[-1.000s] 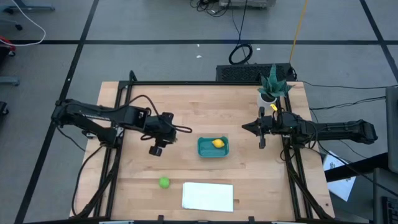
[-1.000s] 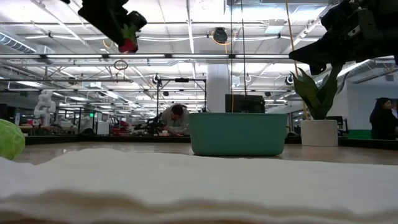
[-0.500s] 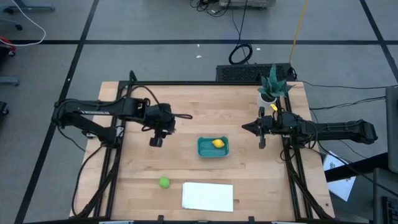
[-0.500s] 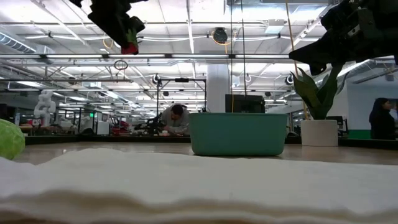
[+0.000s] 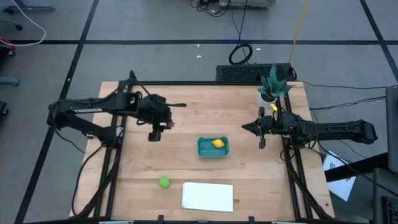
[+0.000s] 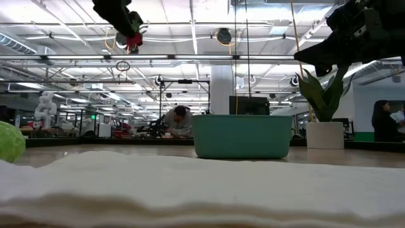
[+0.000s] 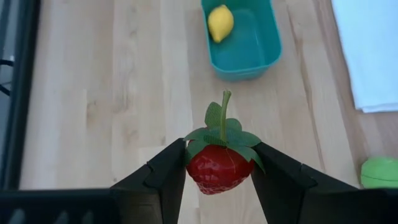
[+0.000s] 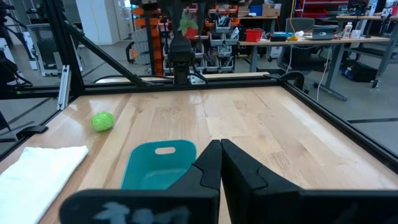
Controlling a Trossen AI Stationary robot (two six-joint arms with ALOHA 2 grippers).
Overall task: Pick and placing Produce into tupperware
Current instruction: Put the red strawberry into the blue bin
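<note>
Holding the red strawberry (image 7: pixel 219 168) clamped in my left claw (image 7: pixel 217 177) high above the counter (image 5: pixel 186 106), at ten o'clock from the teal tub (image 5: pixel 212 147) with the lemon (image 5: pixel 217 143), for clearance; right claw (image 5: pixel 244 127) shut, waiting at two o'clock.

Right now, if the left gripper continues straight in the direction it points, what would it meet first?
Probably the bare wooden table. The left gripper, shut on the strawberry, points down at the boards short of the teal tub, which holds the lemon. Depth is unclear, so the tub's near rim remains possible.
</note>
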